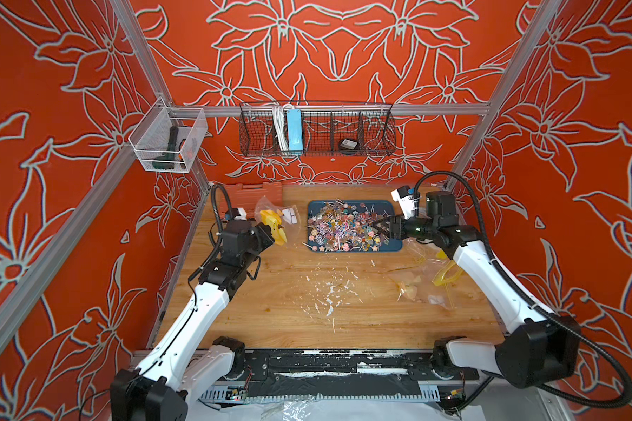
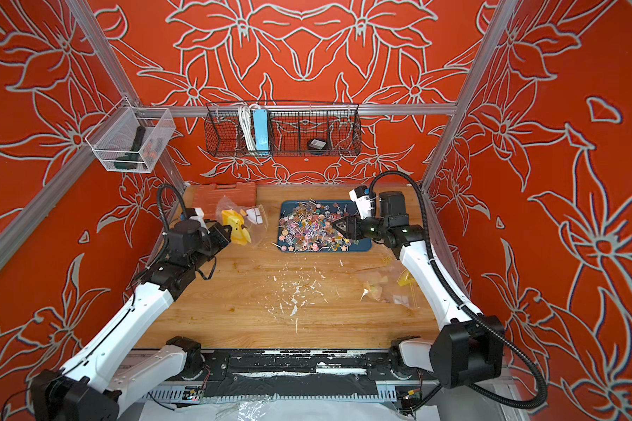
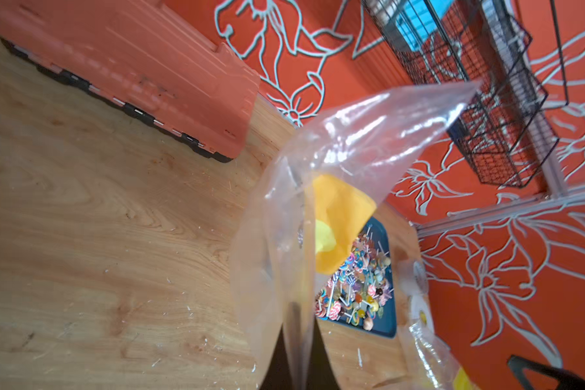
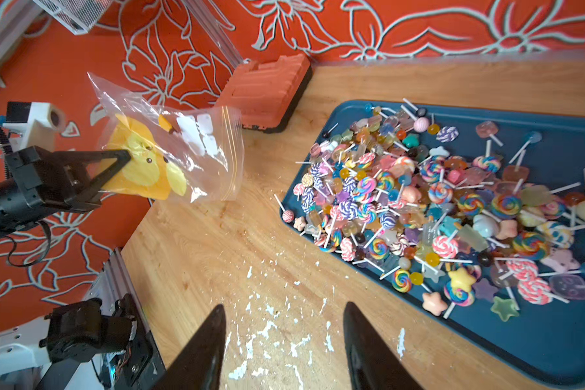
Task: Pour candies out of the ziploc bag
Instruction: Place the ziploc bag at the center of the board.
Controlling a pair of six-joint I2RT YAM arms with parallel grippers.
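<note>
A: What stands at the left side?

B: At the back left an orange case (image 1: pixel 252 193) lies on the wooden table (image 1: pixel 307 310). Just in front of it is the left gripper (image 4: pixel 122 158). Its jaws are pressed together on the ziploc bag (image 4: pixel 210 169), at the end opposite to the zip strip, and it holds the bag up, off the table. Through the clear plastic a yellow piece (image 4: pixel 139 162) and some white pieces (image 4: pixel 196 135) show.

A: And where are the candies?

B: The candies (image 1: pixel 343 229) lie in a heap in the blue tray (image 4: pixel 537 344). The tray is at the back of the table, near the middle, to the right of the bag and apart from it. In both top views the heap covers most of the tray, and only the right part shows bare blue.

A: How is the right gripper?

B: The right gripper (image 1: pixel 376 227) hangs over the right part of the tray, well above the candies. Its jaws are spread and nothing is between them.

A: Is there something more to the right?

B: Yes, a second clear bag (image 1: pixel 420 284) lies flat on the table, with yellowish pieces inside. The right arm (image 1: pixel 482 266) crosses over a part of it
</note>
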